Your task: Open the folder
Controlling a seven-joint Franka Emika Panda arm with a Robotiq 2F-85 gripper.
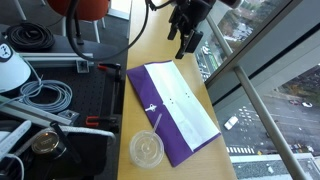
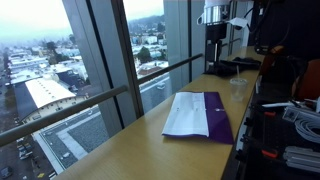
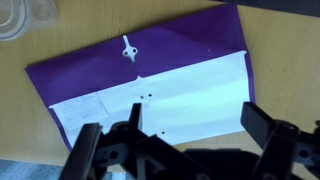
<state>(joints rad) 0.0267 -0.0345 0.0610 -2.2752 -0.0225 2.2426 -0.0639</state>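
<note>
Wooden desk (image 1: 150, 50) beside tall windows (image 1: 270, 90), city far below; purple folder flat on it, gripper up in the air.
On the left, a black mat (image 1: 95, 100) with coiled cables (image 1: 45, 95). A clear round cup (image 1: 146, 150) with a straw sits by the folder's near corner. The folder (image 1: 150, 100) lies flat mid-desk, with white paper (image 1: 188, 108) covering its window-side half and a small white tab on the purple part. The gripper (image 1: 186, 50) hangs above the folder. In the wrist view the gripper (image 3: 170, 135) has its fingers (image 3: 85, 145) spread wide with nothing between them, and the folder (image 3: 180, 45) is underneath.
</note>
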